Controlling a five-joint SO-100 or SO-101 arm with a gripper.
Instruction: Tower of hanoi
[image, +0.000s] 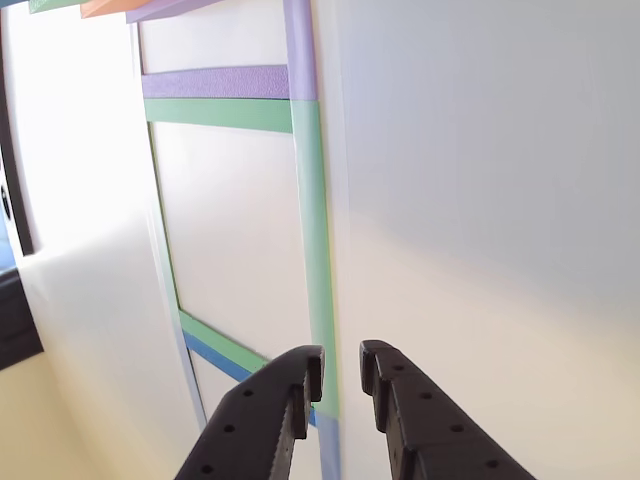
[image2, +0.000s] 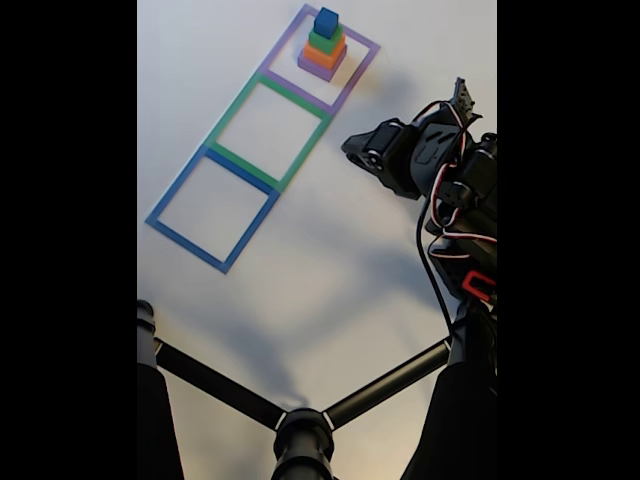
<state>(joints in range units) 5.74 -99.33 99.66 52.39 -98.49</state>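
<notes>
The tower of hanoi (image2: 323, 45) stands stacked inside the purple tape square at the top of the fixed view: blue cube on top, then green, orange and the wide purple block at the bottom. In the other view only its lower edges (image: 115, 8) peek in at the top left. My gripper (image: 342, 365) hangs above the white table beside the green tape square, its black fingers a narrow gap apart with nothing between them. In the fixed view the gripper (image2: 354, 150) sits right of the green square, well short of the tower.
Three tape squares lie in a row on the white table: purple (image2: 366, 48), green (image2: 232, 108) and blue (image2: 172, 190). A black stand with spreading legs (image2: 300, 430) crosses the bottom of the fixed view. My arm's body and wires (image2: 455, 190) fill the right side.
</notes>
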